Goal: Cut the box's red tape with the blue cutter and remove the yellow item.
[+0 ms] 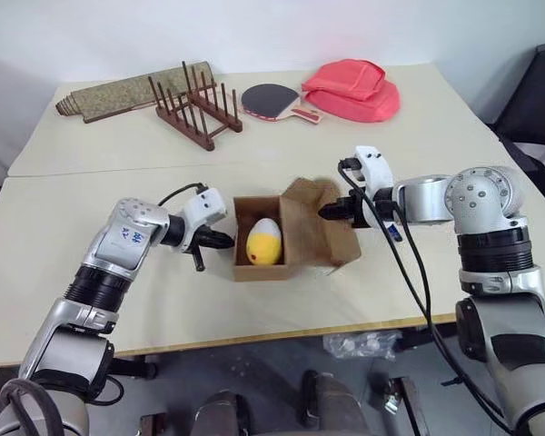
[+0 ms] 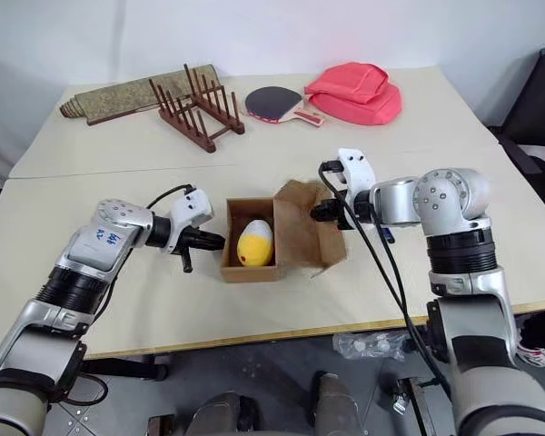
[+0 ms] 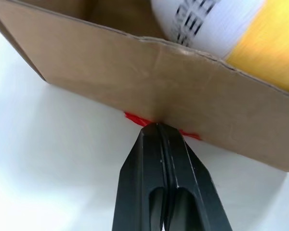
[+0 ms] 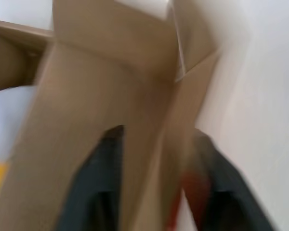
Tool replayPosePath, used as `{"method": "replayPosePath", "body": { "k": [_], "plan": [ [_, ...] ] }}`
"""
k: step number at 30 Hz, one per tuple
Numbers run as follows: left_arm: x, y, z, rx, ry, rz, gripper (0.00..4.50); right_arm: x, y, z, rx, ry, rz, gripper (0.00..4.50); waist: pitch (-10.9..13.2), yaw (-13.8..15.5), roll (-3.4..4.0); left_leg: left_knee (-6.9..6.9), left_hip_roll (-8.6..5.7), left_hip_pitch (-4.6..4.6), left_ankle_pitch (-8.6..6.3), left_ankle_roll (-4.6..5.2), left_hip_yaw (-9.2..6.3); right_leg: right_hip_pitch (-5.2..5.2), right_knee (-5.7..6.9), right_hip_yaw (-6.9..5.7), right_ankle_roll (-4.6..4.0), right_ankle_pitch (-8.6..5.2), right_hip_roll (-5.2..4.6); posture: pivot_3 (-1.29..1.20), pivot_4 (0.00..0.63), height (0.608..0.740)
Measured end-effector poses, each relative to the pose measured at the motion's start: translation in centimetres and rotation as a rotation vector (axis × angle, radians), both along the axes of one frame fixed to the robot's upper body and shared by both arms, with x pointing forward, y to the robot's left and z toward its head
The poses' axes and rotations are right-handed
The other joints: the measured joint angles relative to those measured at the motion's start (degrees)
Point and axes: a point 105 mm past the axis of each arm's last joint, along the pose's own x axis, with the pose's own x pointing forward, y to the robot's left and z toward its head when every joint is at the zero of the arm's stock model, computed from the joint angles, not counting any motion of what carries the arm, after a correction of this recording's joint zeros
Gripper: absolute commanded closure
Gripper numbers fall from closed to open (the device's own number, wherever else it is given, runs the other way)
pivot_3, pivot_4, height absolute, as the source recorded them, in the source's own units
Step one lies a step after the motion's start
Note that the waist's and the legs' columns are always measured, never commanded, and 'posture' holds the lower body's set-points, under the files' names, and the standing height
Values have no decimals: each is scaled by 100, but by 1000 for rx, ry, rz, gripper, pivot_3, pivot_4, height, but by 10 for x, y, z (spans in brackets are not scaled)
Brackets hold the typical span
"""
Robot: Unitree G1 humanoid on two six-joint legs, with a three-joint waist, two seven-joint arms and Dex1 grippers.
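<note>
The box (image 1: 286,238) stands open between the two pincers, the yellow item (image 1: 264,241) lying inside. Left gripper (image 1: 225,241): fingers pressed shut, empty, tips against the box's outer wall just above the red tape (image 3: 135,118). Right gripper (image 1: 329,213): fingers parted astride the raised flap, grip uncertain. Judgement: steady the box with the left, clear the flap, then reach in with the left. The blue cutter (image 1: 395,232) is mostly hidden behind the right wrist
</note>
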Motion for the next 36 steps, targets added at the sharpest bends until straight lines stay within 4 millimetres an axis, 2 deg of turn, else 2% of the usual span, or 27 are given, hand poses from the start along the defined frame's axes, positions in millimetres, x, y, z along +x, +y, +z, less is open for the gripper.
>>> {"method": "replayPosePath", "body": {
  "k": [3, 5, 6, 12, 15, 18, 20, 23, 27, 30, 32, 36],
  "plan": [
    [1, 2, 8, -39, -15, 15, 3566, 2, -12, 7, -19, -71, 36, 704, 2, 2, -3, -1, 0, -4, -1, -1, -1, 0, -5, -4, 1, 0, 0, 0, 150, 740],
    [1, 6, 11, -62, -5, 44, 3110, 4, -19, 9, -34, -109, 53, 191, 2, 3, -4, 0, -1, -4, -1, -1, -1, 0, -5, -6, 2, 1, 0, 0, 150, 740],
    [1, 9, 12, -67, 0, 56, 2731, 5, -22, 12, -37, -127, 61, 0, 6, 3, -5, 0, -1, -4, -1, -1, -1, 0, -5, -6, 2, 1, 0, 0, 150, 740],
    [1, 31, 28, -29, -15, 88, 895, 4, -53, 34, -76, -236, 118, 0, 30, 5, -10, 0, -1, -5, -1, -1, 0, 0, -6, -7, 2, 1, 1, 0, 150, 740],
    [5, 20, 60, -48, -87, 31, 66, -2, -60, 47, -75, -284, 178, 0, 60, 38, -24, 9, -1, -13, -1, -1, -5, 1, -6, -12, 3, 2, 1, 0, 150, 740],
    [4, -5, 92, -98, -162, -87, 66, -17, -58, 65, -56, -353, 278, 0, 61, 46, -24, 6, -3, -14, -4, 1, -5, 2, -15, -13, 9, 5, 0, 0, 150, 740],
    [0, -23, 99, -111, -181, -182, 66, -28, -56, 69, -55, -388, 338, 0, 61, 42, -25, 3, -3, -14, -4, 0, -5, 2, -18, -20, 10, 6, 0, 0, 150, 740],
    [-12, -51, 92, -82, -138, -351, 66, -42, -56, 64, -52, -406, 396, 0, 66, 36, -29, 6, -4, -17, -4, 0, -5, 2, -19, -24, 11, 6, 1, 0, 150, 740],
    [-19, -78, 82, -12, -93, -515, 66, -49, -59, 65, -57, -441, 374, 0, 72, 26, -31, 13, -4, -12, -4, 1, -6, 5, -11, -21, 10, 6, 1, 0, 150, 740],
    [-15, -79, 60, 87, -57, -552, 66, -54, -61, 62, -64, -447, 353, 0, 72, 3, -30, 11, -3, -9, -4, 1, -7, 4, -9, -18, 10, 6, 1, 0, 150, 740],
    [-8, -71, 43, 160, -35, -535, 66, -59, -63, 59, -59, -442, 335, 0, 74, 10, -30, 11, -3, -11, -4, 1, -8, 2, -9, -18, 9, 6, 1, 0, 150, 740],
    [-2, -59, 34, 270, -44, -547, 66, -66, -64, 61, -56, -460, 312, 0, 74, 34, -30, 13, -4, -13, -7, 6, -12, 4, -13, -20, 9, 6, -3, 0, 150, 740]
  ]
}}
